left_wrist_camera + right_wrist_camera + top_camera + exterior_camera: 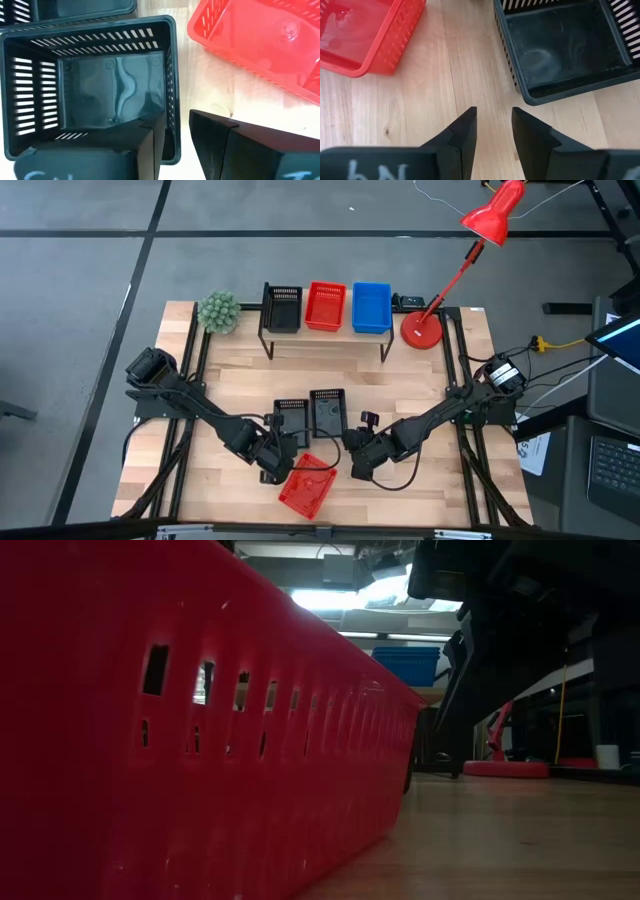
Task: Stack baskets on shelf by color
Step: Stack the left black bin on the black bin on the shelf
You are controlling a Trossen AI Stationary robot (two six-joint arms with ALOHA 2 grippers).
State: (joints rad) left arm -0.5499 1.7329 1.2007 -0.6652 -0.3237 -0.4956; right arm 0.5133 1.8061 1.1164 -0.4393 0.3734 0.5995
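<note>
Low view, red basket (200,740): it sits right up against the lens on the tabletop and fills most of the picture, not yet shelved. Behind it a blue basket (405,662) shows up on the shelf, with dark arm parts to the right.

High view, shelf (325,340): at the far edge of the table it carries one black basket (283,308), one red basket (326,306) and one blue basket (371,307) side by side, so each colour seems to have its place started.

High view, left to do: two black baskets (291,420) (327,411) stand together mid-table, and the loose red basket (307,486) lies tilted near the front edge. I count six baskets in all; more I cannot see. By my reckoning three are shelved and three are waiting.

Left wrist view, left gripper (175,145): jaws released, one finger inside the rim of the nearer black basket and one outside, straddling its wall but not clenched.

Right wrist view, right gripper (494,135): jaws apart and empty, over bare wood between the red basket and the other black basket, touching neither.
</note>
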